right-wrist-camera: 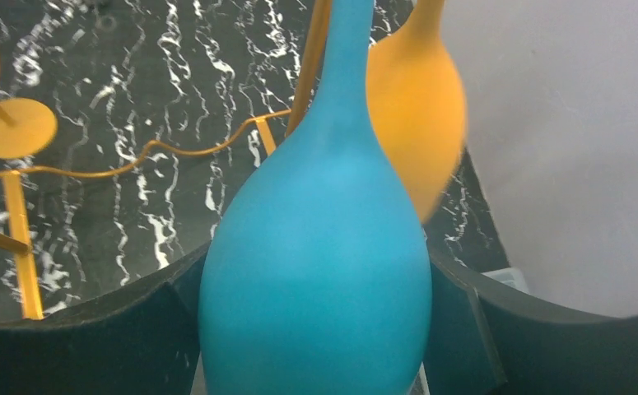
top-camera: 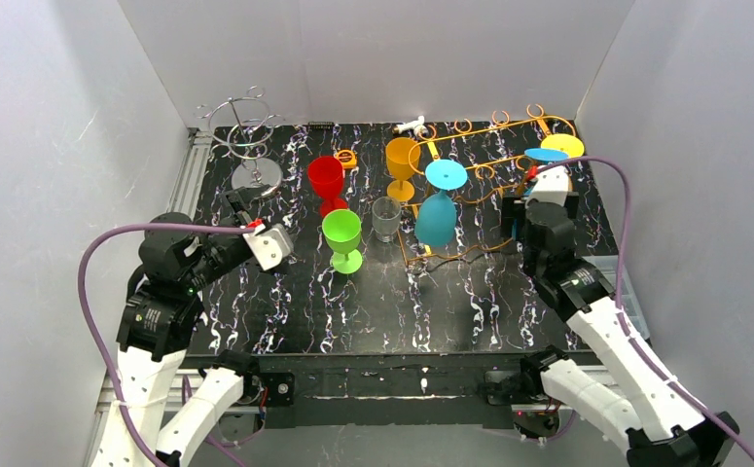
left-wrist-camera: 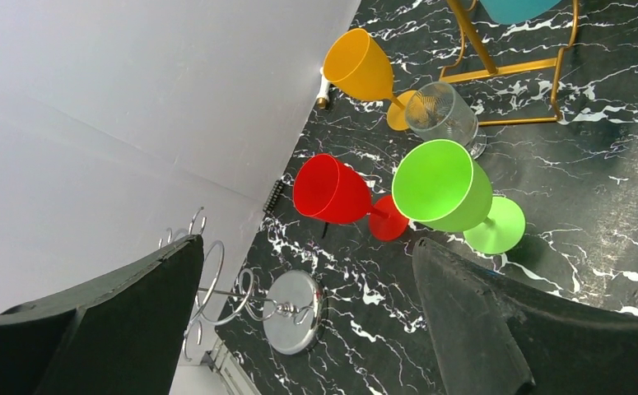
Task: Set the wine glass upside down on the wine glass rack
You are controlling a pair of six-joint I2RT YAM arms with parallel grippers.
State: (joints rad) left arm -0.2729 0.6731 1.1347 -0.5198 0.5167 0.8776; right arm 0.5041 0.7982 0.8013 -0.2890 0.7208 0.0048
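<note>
While the right gripper point(right-wrist-camera: 315, 362) is closed around the bowl of the teal wine glass point(right-wrist-camera: 315, 271), with one finger against each side, the glass hangs upside down. Its stem runs up and away from the gripper. It sits at the far right end of the gold wine glass rack point(right-wrist-camera: 20, 247). Just beyond it, on the side away from the gripper, a yellow glass point(right-wrist-camera: 418, 123) hangs inverted the same way, its bowl close behind the teal one. Well off to this gripper's left, a second teal glass point(top-camera: 436, 216) hangs bowl-down on the same rack.

The left gripper point(left-wrist-camera: 307, 329) hovers over the black marbled bench point(top-camera: 353, 311). Its fingers are spread wide and nothing lies between them. Just ahead of its fingertips stands a silver wire stand point(left-wrist-camera: 295, 311) on a round mirrored base. Off to this gripper's right, a green glass point(left-wrist-camera: 443, 185) and a red glass point(left-wrist-camera: 332, 191) stand upright near each other. Farther out in the same direction are a clear tumbler point(left-wrist-camera: 443, 115) and an orange glass point(left-wrist-camera: 360, 66), both upright beside the rack's near end.
</note>
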